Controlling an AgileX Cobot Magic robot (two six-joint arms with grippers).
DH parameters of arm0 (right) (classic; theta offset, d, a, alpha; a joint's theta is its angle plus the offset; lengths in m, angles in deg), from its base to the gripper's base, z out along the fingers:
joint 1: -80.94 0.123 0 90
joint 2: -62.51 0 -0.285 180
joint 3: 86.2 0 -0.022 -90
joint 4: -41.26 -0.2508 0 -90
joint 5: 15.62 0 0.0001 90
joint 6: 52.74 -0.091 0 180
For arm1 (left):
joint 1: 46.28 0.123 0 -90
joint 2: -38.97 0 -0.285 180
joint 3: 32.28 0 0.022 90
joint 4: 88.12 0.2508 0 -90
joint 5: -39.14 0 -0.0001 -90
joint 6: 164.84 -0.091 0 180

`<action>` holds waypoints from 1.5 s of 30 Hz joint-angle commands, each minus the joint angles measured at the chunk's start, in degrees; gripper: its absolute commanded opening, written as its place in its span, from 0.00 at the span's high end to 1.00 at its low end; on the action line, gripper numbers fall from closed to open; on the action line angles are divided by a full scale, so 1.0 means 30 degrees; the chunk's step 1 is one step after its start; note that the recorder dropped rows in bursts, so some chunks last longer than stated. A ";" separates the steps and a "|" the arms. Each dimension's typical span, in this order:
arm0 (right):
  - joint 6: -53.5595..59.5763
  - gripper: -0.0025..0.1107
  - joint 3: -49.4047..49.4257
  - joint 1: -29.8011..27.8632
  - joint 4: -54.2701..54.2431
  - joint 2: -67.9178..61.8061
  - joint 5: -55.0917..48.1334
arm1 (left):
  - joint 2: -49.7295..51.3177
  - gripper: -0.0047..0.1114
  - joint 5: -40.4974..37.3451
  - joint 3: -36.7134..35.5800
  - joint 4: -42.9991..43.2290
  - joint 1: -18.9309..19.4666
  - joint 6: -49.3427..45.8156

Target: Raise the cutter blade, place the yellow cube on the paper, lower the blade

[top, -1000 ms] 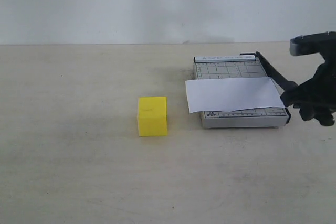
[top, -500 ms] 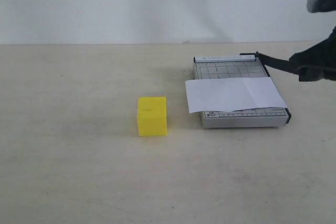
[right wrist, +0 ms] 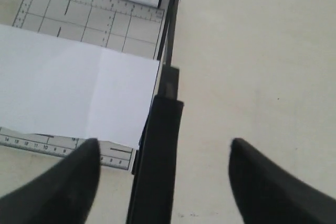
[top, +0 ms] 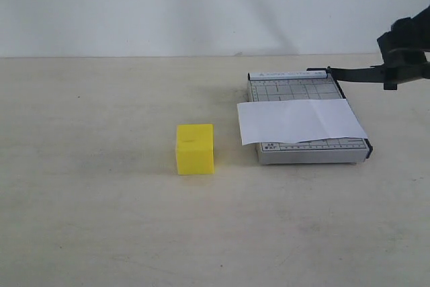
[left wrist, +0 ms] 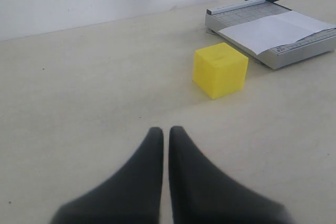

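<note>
The right claw (right wrist: 164,145) has its fingers apart either side of the cutter blade (top: 353,73), which is tilted up off the board (top: 289,87) (so the paper (top: 295,121) lies clear). The yellow cube (top: 195,148) sits on the surface (top: 101,220) near the board; the left claw (left wrist: 164,130), fingers together, hangs short of it.

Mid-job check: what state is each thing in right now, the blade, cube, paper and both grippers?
cutter blade: raised off the trimmer board, hinge end down.
yellow cube: on the table beside the board, not on the paper.
paper: lying on the board, nothing on it.
left gripper: shut, empty.
right gripper: open, fingers astride the blade handle.
</note>
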 commanded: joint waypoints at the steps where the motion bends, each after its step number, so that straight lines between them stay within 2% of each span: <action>1: 0.0672 0.37 -0.0144 -0.0038 0.0141 0.0221 0.0361 | -0.0022 0.92 0.0111 -0.0064 -0.0060 -0.0057 -0.0006; 3: 0.1632 0.42 -0.0144 -0.0038 -0.0527 0.0317 0.0811 | -0.0022 0.92 0.0111 -0.0064 -0.0060 -0.0057 -0.0006; 6: 0.4017 0.48 0.0420 -0.0038 -0.3379 0.1272 0.2556 | -0.0022 0.92 0.0111 -0.0064 -0.0060 -0.0057 -0.0006; 10: 0.6560 0.57 0.3335 -0.0038 -0.7403 0.4086 0.5646 | -0.0022 0.92 0.0111 -0.0064 -0.0060 -0.0057 -0.0006; 15: 0.6722 0.77 0.8380 -0.0038 -0.7794 0.8599 0.8707 | -0.0022 0.92 0.0111 -0.0064 -0.0060 -0.0057 -0.0006; 19: 0.6163 0.99 1.2100 -0.0038 -0.7829 1.3013 0.9413 | -0.0022 0.92 0.0111 -0.0064 -0.0060 -0.0057 -0.0006; 24: 0.5577 0.98 1.4610 -0.0038 -0.7829 1.7345 0.9429 | -0.0022 0.92 0.0111 -0.0064 -0.0060 -0.0057 -0.0006; 28: 0.5302 0.98 1.5864 -0.0038 -0.7829 1.9178 0.8665 | -0.0022 0.92 0.0111 -0.0064 -0.0060 -0.0057 -0.0006; 36: 0.3129 0.98 1.6276 -0.0038 -0.7829 1.9669 0.9078 | -0.0022 0.92 0.0111 -0.0064 -0.0060 -0.0057 -0.0006; 45: 0.3168 0.98 1.6276 -0.0038 -0.7793 1.9669 0.9494 | -0.0022 0.92 0.0111 -0.0064 -0.0060 -0.0057 -0.0006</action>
